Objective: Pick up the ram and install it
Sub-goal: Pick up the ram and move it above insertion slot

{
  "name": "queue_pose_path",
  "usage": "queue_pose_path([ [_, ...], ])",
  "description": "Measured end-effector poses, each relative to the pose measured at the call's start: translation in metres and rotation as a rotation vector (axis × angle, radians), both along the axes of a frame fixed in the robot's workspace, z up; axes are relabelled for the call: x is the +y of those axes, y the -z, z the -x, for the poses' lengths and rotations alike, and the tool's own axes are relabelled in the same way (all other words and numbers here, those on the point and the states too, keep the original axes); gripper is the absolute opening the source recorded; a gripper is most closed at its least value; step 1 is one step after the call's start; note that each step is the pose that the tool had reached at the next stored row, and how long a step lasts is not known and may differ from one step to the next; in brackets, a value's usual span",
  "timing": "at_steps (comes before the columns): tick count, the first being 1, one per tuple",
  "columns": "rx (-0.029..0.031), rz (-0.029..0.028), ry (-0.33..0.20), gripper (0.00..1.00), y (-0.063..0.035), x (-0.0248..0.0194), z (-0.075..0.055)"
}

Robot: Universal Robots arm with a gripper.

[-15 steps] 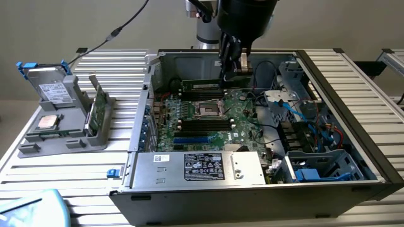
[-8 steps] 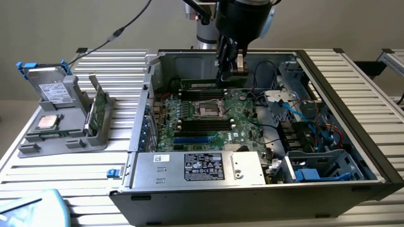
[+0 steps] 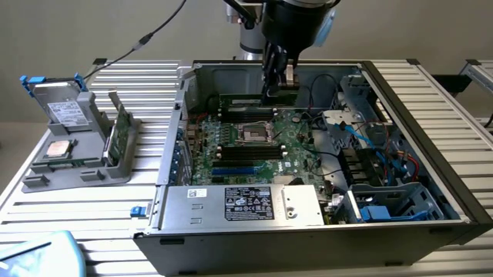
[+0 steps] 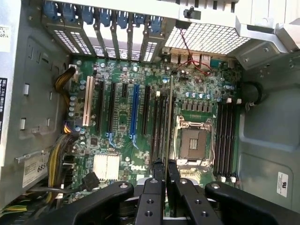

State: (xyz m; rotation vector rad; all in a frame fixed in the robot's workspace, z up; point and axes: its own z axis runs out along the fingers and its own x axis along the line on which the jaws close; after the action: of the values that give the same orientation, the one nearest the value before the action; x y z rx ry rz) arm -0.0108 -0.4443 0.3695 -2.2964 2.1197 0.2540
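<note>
The ram [image 3: 245, 101] is a narrow dark-green stick held level and well above the black memory slots on the near side of the processor socket [image 3: 254, 131], inside the open computer case [image 3: 400, 92]. My gripper [image 3: 279, 86] reaches down from above and is shut on the stick. In the wrist view the ram [image 4: 169, 117] appears edge-on as a thin pale line running out from between the black fingers [image 4: 157, 171] of the gripper [image 4: 165, 168], alongside the slots next to the socket [image 4: 193, 143]. The stick does not touch a slot.
A grey holder [image 3: 46, 179] on the exterior view's left carries a hard drive [image 3: 68, 112], a square copper-coloured processor chip [image 3: 60, 149] and a broader green board [image 3: 119, 135]. The power supply [image 3: 239, 205] fills the case's near side. Drive cages and blue cables [image 3: 385, 144] crowd the right.
</note>
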Motion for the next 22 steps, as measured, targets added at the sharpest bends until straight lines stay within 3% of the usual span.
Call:
queue_pose_path([
  [6, 0.0044, 0.0000, 0.001, 0.14, 0.0040, 0.0101, -0.002],
  [11, 0.0103, 0.0019, 0.001, 0.14, 0.0101, 0.0160, -0.007],
  [22, 0.0190, 0.0154, 0.004, 0.14, 0.0198, 0.0264, -0.011],
])
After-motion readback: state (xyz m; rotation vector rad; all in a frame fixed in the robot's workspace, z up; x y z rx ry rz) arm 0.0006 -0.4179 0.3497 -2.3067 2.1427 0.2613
